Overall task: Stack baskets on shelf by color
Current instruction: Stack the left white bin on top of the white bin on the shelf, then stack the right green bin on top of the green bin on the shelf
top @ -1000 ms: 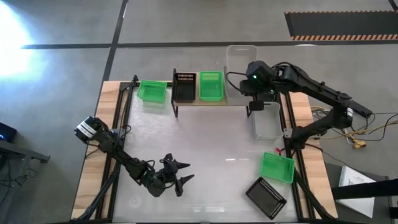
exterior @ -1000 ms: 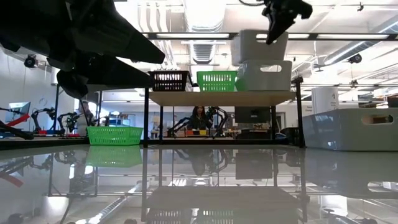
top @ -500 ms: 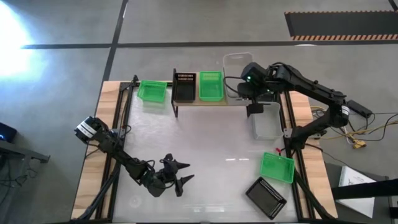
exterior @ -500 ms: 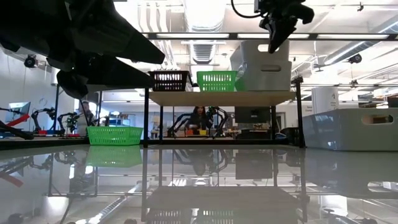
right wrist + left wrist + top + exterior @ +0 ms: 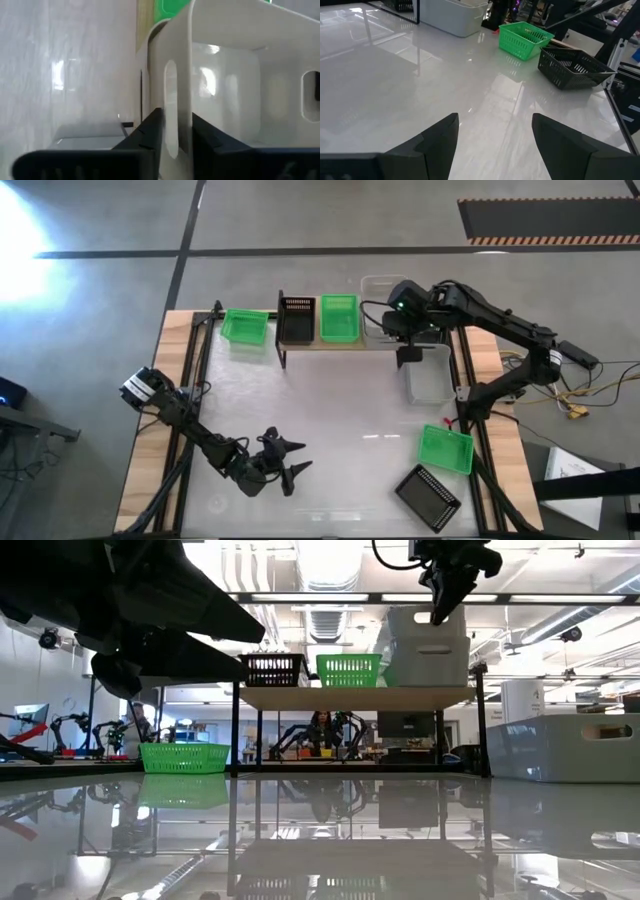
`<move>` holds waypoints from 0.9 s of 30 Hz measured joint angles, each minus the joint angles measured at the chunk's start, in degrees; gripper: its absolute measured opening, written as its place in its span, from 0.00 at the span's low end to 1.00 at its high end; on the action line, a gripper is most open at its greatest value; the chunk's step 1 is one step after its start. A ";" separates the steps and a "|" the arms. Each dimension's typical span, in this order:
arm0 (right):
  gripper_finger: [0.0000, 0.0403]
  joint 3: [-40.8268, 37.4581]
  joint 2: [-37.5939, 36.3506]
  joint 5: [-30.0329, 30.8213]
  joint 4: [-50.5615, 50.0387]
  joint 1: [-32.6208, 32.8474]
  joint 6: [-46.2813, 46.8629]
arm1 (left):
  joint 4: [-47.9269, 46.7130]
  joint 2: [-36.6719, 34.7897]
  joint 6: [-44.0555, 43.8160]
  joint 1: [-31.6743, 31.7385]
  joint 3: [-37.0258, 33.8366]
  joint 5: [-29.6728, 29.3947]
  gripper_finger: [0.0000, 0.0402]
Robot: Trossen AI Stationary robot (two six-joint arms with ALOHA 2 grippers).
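Parted jaws above bare white table (image 5: 395, 90)

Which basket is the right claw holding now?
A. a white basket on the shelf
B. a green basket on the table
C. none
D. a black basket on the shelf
A: the right claw pinches the wall of the white basket, nested in another on the shelf.

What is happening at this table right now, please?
The right gripper holds a white basket by its wall and nests it into another white basket on the shelf, beside a green basket and a black basket. The left gripper waits open, low over the table.
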 joint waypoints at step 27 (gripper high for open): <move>0.11 -18.87 -14.37 -5.99 9.20 24.44 33.89 | 0.00 0.02 -0.02 0.00 -0.04 0.29 0.59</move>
